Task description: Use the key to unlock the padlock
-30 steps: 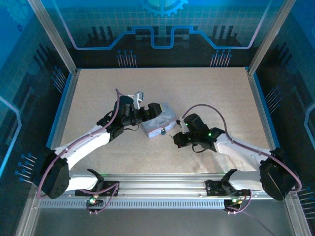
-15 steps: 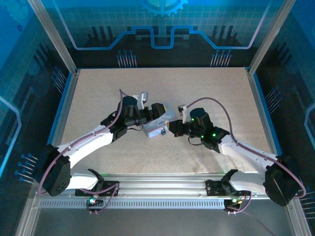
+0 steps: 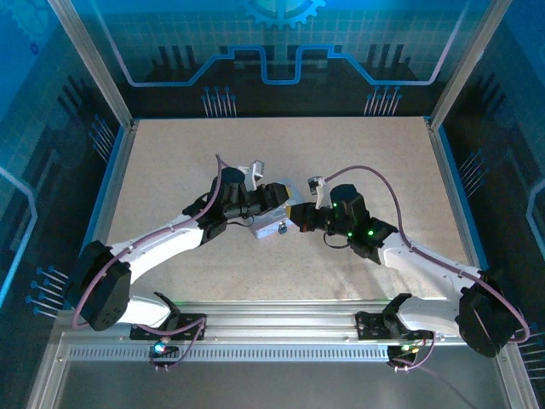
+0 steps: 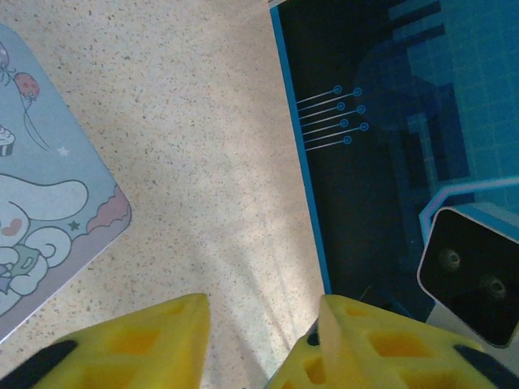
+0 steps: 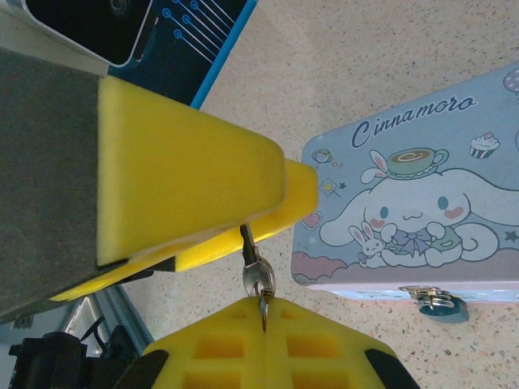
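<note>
Your right gripper (image 5: 258,263) is clamped on the key (image 5: 259,278). Its yellow fingers (image 5: 182,174) pinch the ring, and the silvery bow and dark shaft stick out beyond the tips. In the top view it sits just right of the tin (image 3: 271,223), near the table's (image 3: 170,162) middle.

The padlock (image 5: 439,301) hangs at the tin's near edge, tiny and silvery with a teal end. From above you see it at the tin's front, just left of the right gripper's tip.

The tin's lid reads "Cinnamoro" in dark script above a white long-eared cartoon dog; any letters beyond that are cut off.

Your left gripper (image 4: 261,344) hovers over the table beside the tin's corner. Its foam fingers (image 4: 142,340) stand well apart, with nothing between them.
</note>
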### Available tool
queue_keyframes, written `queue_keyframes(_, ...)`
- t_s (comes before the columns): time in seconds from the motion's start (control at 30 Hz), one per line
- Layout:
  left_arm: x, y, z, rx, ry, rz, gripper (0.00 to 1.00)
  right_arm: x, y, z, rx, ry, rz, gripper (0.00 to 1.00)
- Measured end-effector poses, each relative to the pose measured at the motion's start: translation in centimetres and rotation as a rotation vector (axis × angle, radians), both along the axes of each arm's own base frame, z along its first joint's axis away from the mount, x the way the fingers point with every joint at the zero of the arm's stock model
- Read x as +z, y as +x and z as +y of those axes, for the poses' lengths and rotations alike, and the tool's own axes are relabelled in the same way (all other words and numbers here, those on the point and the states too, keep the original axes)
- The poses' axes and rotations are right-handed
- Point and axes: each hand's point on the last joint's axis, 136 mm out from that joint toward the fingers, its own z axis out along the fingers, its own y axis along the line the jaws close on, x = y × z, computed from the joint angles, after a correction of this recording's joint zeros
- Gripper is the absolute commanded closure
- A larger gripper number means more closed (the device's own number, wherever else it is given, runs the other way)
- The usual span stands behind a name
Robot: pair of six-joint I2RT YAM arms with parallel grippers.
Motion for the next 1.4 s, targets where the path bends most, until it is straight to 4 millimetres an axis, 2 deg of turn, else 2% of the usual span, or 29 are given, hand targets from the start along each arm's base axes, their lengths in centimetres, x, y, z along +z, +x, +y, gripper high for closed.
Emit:
queue_keyframes(0.4,0.1,0.1,0.0,0.000,0.000,-0.008,1.00,0.1,0.1,-0.1,0.000,0.015,0.011,0.94)
queue_keyframes(0.43,0.1,0.1,0.0,0.001,0.000,-0.009,1.00,0.1,0.1,-0.1,0.001,0.018,0.015,0.93)
queue_keyframes(0.63,0.1,0.1,0.0,-0.002,0.006,-0.015,1.00,0.7,0.4,-0.8,0.016,0.065,0.024,0.71)
queue_keyframes(0.77,0.1,0.0,0.0,-0.005,0.011,-0.022,1.00,1.4,0.9,-1.6,0.032,0.141,0.017,0.65)
queue_keyframes(1.07,0.4,0.0,0.1,-0.009,0.012,-0.037,1.00,1.8,0.4,-1.0,0.108,0.220,0.030,0.61)
queue_keyframes(1.4,0.7,-0.1,0.1,-0.009,0.008,-0.041,1.00,0.2,0.4,-0.3,0.127,0.206,0.075,0.62)
